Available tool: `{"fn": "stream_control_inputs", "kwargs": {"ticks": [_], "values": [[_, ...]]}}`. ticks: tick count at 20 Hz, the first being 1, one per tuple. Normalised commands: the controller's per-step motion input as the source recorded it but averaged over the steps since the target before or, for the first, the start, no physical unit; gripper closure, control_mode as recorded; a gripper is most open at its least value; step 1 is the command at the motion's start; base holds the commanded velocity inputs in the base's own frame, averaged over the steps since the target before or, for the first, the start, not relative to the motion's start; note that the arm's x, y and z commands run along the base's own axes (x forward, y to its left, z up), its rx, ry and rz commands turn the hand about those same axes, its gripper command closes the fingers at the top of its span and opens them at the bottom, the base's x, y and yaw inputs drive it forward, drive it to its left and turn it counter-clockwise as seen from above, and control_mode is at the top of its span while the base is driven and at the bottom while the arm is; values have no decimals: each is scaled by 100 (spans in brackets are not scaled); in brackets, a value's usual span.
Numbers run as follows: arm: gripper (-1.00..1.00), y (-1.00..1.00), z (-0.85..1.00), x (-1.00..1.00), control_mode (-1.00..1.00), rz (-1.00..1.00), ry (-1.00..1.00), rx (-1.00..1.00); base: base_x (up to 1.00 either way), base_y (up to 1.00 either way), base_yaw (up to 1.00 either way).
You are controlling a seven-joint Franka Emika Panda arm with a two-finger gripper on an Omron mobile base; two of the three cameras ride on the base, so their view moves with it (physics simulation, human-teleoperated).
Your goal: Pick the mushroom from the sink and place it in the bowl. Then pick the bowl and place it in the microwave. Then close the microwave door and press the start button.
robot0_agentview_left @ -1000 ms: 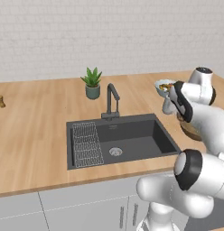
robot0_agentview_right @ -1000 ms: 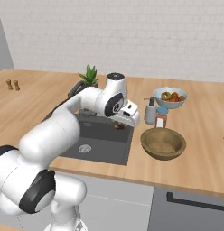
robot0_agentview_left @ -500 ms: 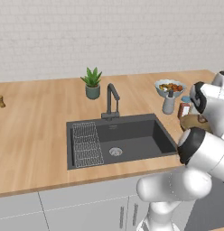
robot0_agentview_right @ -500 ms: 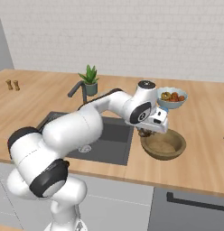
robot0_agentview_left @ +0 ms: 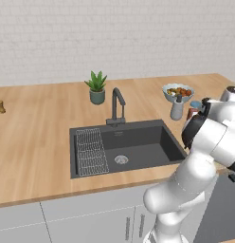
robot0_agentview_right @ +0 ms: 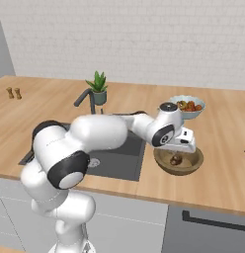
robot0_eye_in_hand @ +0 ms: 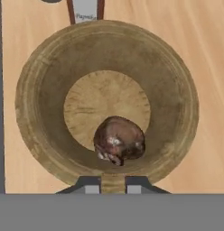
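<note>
Hovering over the wide round tan wooden bowl [robot0_eye_in_hand: 107, 106], fingers [robot0_eye_in_hand: 92, 186] slightly apart, holding nothing; small brown rounded mushroom [robot0_eye_in_hand: 119, 140] lies inside, right of dark grey sink [robot0_agentview_right: 119, 160].

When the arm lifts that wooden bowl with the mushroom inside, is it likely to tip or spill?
The bowl looks wide, rigid and low, so it probably stays steady if gripped by its rim. The mushroom is rounded and lies loose off-centre, so it may roll as the bowl tilts, though the deep walls should likely keep it in.

Glossy white, rounded-link robot arm [robot0_agentview_right: 95, 136] with dark grey joint bands and black end caps; boxy white hand housing; two small dark-grey square fingertips [robot0_eye_in_hand: 89, 186] at lower frame edge.
</note>
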Motion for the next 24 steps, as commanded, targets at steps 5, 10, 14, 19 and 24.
{"fn": "stream_control_inputs", "kwargs": {"ticks": [5, 10, 14, 19, 24], "values": [[100, -22, -46, 37, -100, 2, 0, -5, 0, 0, 0], [-100, -6, 20, -9, -100, 0, -11, 0, 0, 0, 0], [-100, 87, 51, -26, -100, 0, -5, -16, 0, 0, 0], [-100, 100, -19, -6, -100, 1, 10, -30, 0, 0, 0], [-100, 34, -17, 0, -100, 0, 17, -18, 0, 0, 0]]}}
